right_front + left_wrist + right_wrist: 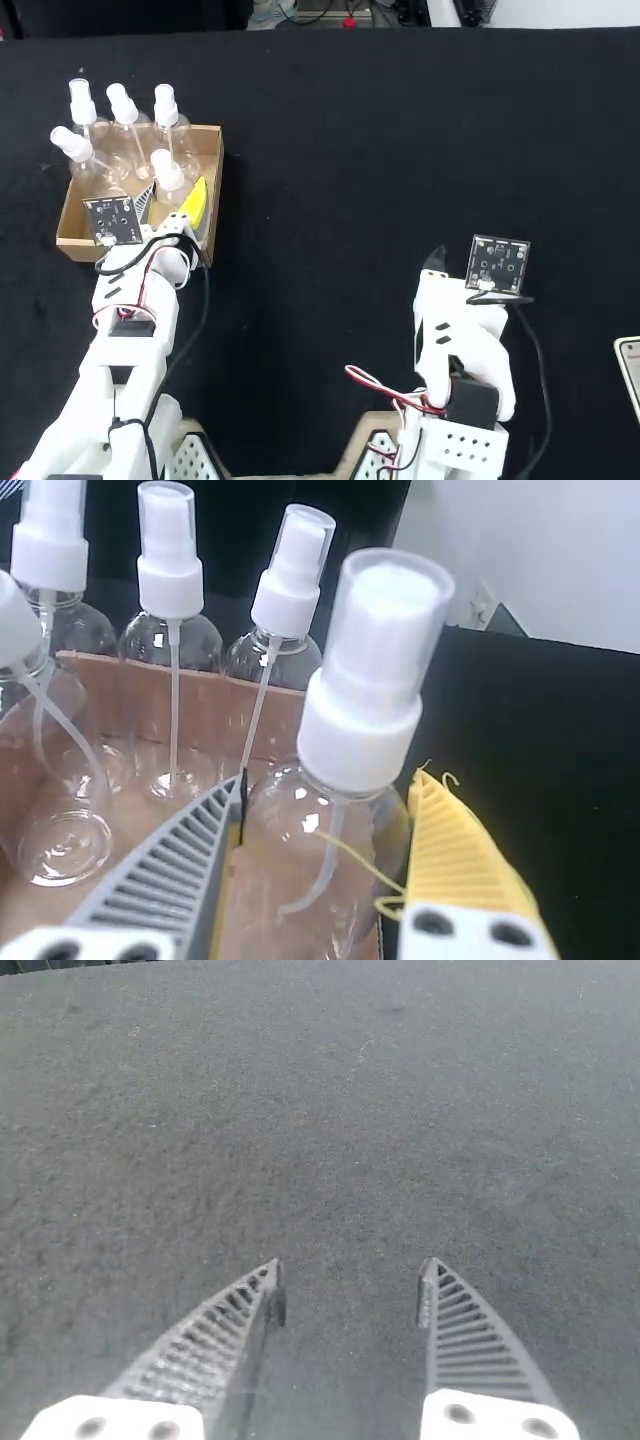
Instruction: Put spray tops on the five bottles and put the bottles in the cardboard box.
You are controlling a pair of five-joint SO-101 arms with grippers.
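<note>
Five clear bottles with white spray tops stand in the cardboard box at the far left of the table. The nearest bottle stands at the box's front right, between the grey and yellow fingers of my left gripper, which press its sides. Three bottles line the back wall and another bottle stands at the left. My right gripper hangs open over bare black cloth at the near right, holding nothing.
Black cloth covers the whole table. A pale object shows at the right edge. Cables lie beyond the far edge. Both arm bases stand at the near edge.
</note>
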